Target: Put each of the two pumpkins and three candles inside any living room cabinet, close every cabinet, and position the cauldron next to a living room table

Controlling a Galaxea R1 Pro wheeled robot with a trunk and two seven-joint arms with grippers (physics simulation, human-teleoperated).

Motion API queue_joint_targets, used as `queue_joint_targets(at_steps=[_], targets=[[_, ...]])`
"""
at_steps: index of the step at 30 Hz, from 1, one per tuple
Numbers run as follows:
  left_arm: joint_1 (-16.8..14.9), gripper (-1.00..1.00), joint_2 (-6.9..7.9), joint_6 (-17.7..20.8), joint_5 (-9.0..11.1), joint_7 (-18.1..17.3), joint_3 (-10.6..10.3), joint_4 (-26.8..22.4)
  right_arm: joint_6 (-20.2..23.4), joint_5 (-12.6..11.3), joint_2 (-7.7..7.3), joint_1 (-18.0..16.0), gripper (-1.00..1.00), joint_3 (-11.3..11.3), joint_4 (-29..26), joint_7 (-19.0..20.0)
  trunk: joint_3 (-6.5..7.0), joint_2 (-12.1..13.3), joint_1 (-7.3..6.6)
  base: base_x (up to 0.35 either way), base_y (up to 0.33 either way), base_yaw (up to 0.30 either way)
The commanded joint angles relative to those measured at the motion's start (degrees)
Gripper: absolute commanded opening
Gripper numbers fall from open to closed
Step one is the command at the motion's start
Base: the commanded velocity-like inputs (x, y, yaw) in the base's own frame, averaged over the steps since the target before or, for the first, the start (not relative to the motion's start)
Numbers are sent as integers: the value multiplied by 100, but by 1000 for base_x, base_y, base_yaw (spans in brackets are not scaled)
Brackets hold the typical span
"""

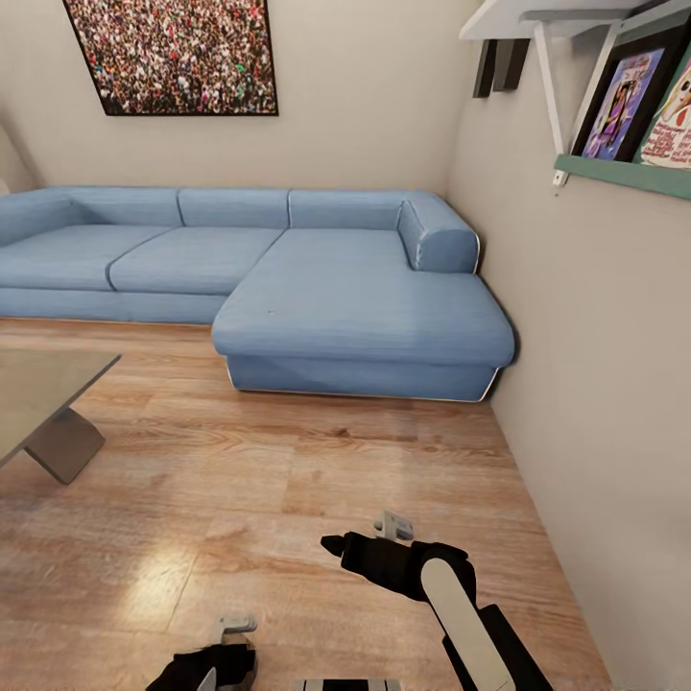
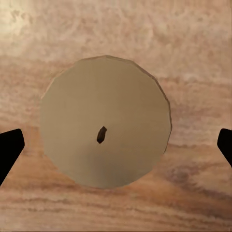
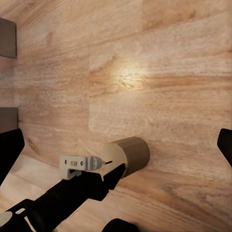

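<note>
A stout pale beige candle (image 2: 104, 121) with a dark wick stands on the wood floor, seen end-on in the left wrist view. My left gripper (image 2: 116, 147) hovers over it, open, with its black fingertips (image 2: 9, 150) wide on either side and not touching it. In the right wrist view the candle (image 3: 131, 153) sits just beyond the left gripper (image 3: 113, 174). In the head view the left gripper (image 1: 206, 664) is low at the front and covers the candle. My right gripper (image 1: 334, 547) hangs open over bare floor with nothing in it. The grey-green table (image 1: 38, 384) is at the left.
A blue corner sofa (image 1: 355, 297) fills the far side of the room. A beige wall (image 1: 595, 384) with shelves and pictures runs along the right. Wood floor (image 1: 317, 461) lies between the table, sofa and wall. Grey blocks (image 3: 7, 37) show at the right wrist view's edge.
</note>
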Motion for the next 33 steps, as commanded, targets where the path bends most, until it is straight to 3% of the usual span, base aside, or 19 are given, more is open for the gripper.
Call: queue_joint_targets(at_steps=[1,10,14,19,29,33], targets=[[0,100,17,-2,3,-2,1,-2,0,0,-2,0,100,1,0,0,0,0,0,0,0,0],[0,100,182,-80,9,-13,7,-9,0,0,-2,0,100,4,0,2,0,0,0,0,0,0],[0,100,188,-92,15,-10,4,-9,0,0,-4,0,100,4,0,0,0,0,0,0,0,0],[0,100,184,-94,10,-13,-12,-9,0,0,-5,0,100,4,0,0,-111,-7,13,0,0,0],[0,100,139,-383,-1,-27,-62,16,0,0,-10,0,100,4,-20,9,-111,-7,13,0,0,0],[0,100,141,-391,-1,-30,-67,18,4,0,-27,3,100,19,-251,346,-111,-7,13,0,0,0]])
